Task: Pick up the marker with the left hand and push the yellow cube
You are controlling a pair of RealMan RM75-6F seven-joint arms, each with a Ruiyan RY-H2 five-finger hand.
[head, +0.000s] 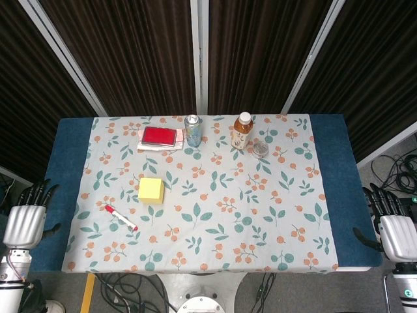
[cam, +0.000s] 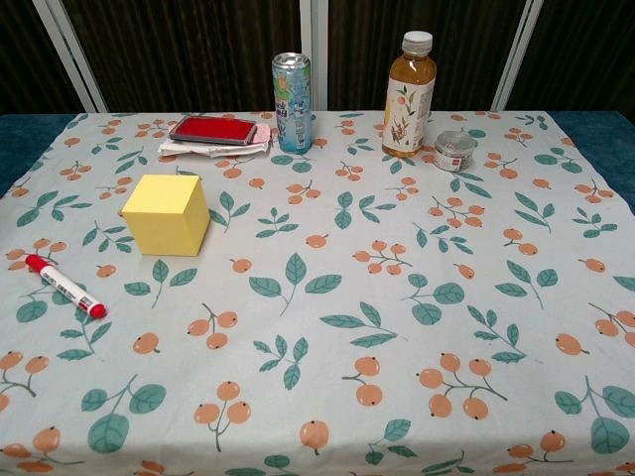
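A white marker (head: 120,218) (cam: 65,286) with red ends lies flat on the floral cloth near the table's left front. Just behind it to the right stands the yellow cube (head: 151,190) (cam: 167,214). My left hand (head: 26,218) hangs beside the table's left edge, well left of the marker, fingers apart and holding nothing. At the table's right edge my right hand (head: 394,228) rests the same way, empty. Neither hand shows in the chest view.
At the back stand a drink can (head: 193,130) (cam: 292,88), a tea bottle (head: 242,131) (cam: 409,95) and a small round tin (head: 260,149) (cam: 454,151). A red flat case (head: 159,136) (cam: 212,130) lies on papers at the back left. Blue table cover (head: 65,163) shows beyond the cloth.
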